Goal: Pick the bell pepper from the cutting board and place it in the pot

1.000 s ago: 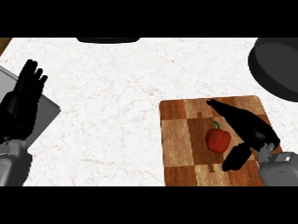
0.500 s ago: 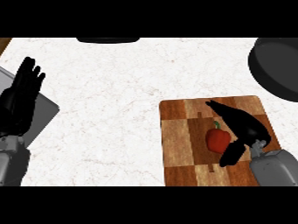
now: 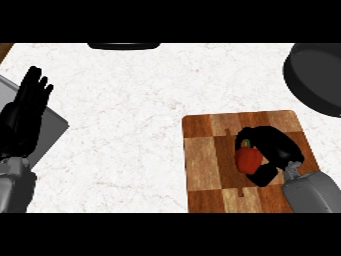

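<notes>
White marbled counter [image 3: 143, 100]. The bell pepper [image 3: 248, 159] lies on the wooden cutting board [image 3: 202, 165], enclosed by my right hand [image 3: 278, 145], with fingers curled round its far side and thumb at its near side. The pot [image 3: 324, 80] stands beyond this hand, well apart. My left hand [image 3: 21, 117] rests open at the far left, fingers straight.

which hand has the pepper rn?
The right hand, curled round the red bell pepper on the cutting board. The left hand rests open, upright, at the view's left edge.
</notes>
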